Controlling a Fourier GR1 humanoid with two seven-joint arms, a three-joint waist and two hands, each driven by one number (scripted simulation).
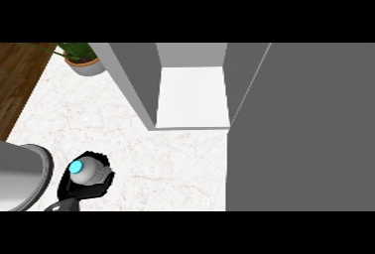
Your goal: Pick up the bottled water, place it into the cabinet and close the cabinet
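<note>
Left hand (82,184), fingers wrapped around the bottled water (88,170), holds it upright, cyan cap toward camera.

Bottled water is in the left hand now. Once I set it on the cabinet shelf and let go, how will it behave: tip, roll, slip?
The bottled water looks round with a narrow blue cap, so laid on its side it would probably roll. Stood upright on the flat white cabinet shelf it should stay. Its smooth surface may slip inside the left hand, whose fingers curl round it.
</note>
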